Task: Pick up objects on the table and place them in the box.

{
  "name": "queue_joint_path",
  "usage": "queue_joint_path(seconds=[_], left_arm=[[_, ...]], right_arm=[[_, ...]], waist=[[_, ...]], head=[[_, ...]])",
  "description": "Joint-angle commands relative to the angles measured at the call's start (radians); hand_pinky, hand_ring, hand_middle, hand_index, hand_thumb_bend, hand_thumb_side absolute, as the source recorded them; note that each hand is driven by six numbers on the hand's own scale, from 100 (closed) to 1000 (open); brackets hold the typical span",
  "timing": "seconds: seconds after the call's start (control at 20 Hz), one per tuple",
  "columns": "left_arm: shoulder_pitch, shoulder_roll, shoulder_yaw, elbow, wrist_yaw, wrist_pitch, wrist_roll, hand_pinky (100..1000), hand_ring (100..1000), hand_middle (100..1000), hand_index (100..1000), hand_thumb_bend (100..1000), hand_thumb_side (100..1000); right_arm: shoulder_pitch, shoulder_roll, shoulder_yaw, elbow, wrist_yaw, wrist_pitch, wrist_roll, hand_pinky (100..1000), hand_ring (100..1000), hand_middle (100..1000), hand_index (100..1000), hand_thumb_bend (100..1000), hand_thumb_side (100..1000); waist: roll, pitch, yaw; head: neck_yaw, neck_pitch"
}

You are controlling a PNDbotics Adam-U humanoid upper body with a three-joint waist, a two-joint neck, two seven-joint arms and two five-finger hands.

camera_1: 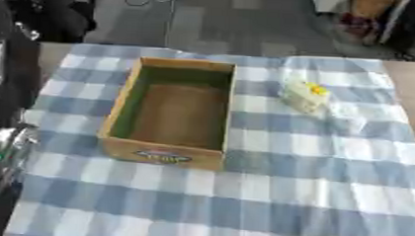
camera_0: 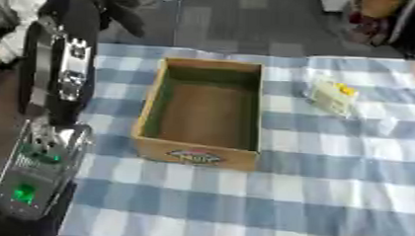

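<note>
**Left eye view first: packet lies right of the box, arm on the far left**

Left eye view: the pale packet (camera_0: 333, 96) with a yellow spot sits right of centre in the upper frame, on the checked worktop (camera_0: 329, 193), just beside the empty box (camera_0: 204, 112); its long axis slants toward lower right. The left arm (camera_0: 51, 109) fills the left edge; its fingers cannot be made out.

Right eye view: no right hand shows, so which hand is nearer cannot be judged.
</note>
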State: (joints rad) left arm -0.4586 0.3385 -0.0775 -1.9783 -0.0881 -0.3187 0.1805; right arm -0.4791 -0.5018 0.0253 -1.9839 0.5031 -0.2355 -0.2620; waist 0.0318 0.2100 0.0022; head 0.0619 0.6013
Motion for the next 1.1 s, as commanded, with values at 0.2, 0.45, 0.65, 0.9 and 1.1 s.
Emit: queue_joint_path(seconds=[0.2, 0.45, 0.65, 0.9, 1.1], left_arm=[[-0.008, 0.015, 0.01, -0.022, 0.003, -0.002, 0.0, 556, 431, 573, 708, 373, 829], [-0.008, 0.015, 0.011, -0.022, 0.003, -0.002, 0.0, 557, 432, 573, 708, 373, 829], [-0.008, 0.013, 0.014, -0.022, 0.004, -0.002, 0.003, 557, 433, 573, 708, 374, 826], [-0.002, 0.014, 0.011, -0.022, 0.006, 0.0, 0.002, 557, 432, 573, 708, 374, 826], [0.004, 0.018, 0.004, -0.022, 0.01, 0.003, -0.005, 557, 431, 572, 709, 375, 827]], right_arm=[[-0.003, -0.019, -0.007, -0.016, -0.006, 0.008, 0.0, 574, 516, 548, 700, 100, 1000], [-0.003, -0.019, -0.006, -0.016, -0.008, 0.014, 0.002, 573, 514, 550, 709, 102, 1000], [0.004, -0.024, -0.002, -0.016, -0.02, 0.032, 0.003, 568, 508, 558, 757, 136, 1000], [-0.003, -0.084, -0.002, -0.016, -0.012, 0.106, 0.056, 574, 519, 593, 786, 171, 1000], [-0.022, -0.172, 0.011, -0.016, -0.033, 0.207, 0.12, 577, 530, 666, 808, 222, 1000]], waist=[[-0.002, -0.015, 0.001], [-0.001, -0.015, 0.002], [-0.001, -0.018, 0.017], [-0.01, -0.03, 0.028], [-0.016, -0.036, 0.033]], head=[[0.009, -0.004], [0.01, -0.003], [0.025, -0.008], [-0.021, 0.025], [-0.073, 0.041]])
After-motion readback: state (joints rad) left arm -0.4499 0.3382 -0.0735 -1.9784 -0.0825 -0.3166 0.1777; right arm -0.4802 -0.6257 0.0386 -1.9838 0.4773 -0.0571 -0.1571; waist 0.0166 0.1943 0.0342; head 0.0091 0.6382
